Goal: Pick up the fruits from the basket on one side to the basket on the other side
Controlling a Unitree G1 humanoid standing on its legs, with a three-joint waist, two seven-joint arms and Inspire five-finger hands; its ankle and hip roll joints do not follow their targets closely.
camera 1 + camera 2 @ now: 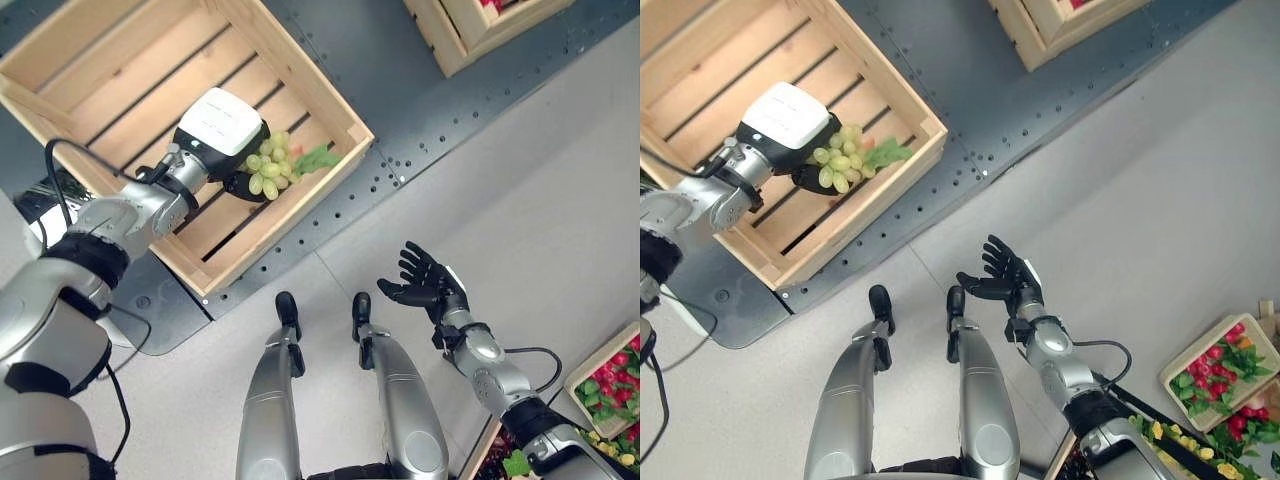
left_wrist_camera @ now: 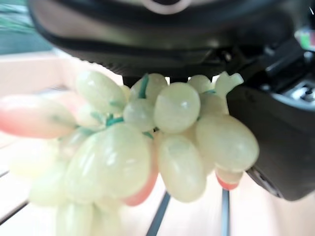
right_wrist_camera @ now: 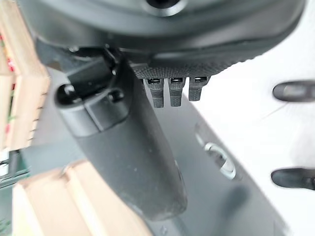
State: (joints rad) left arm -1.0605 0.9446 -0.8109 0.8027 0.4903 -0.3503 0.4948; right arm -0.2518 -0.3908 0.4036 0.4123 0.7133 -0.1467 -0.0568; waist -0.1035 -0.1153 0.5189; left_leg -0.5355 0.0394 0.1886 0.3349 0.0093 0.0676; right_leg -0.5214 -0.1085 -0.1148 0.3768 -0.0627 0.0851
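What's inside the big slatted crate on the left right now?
The wooden crate holds the left robot hand, curled round a green grape bunch with a leaf above bare slats. The floor beneath hand and grapes is bare.

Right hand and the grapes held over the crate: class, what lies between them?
In the left eye view, between the open right hand and the grapes in the left hand lie the crate wall, dark metal plate and bare floor.

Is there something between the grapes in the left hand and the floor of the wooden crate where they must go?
Nothing visible is in the way. The left hand is curled round the bunch of green grapes over the wooden crate, and the slats beneath are bare. The right hand hangs open, away from the crate.
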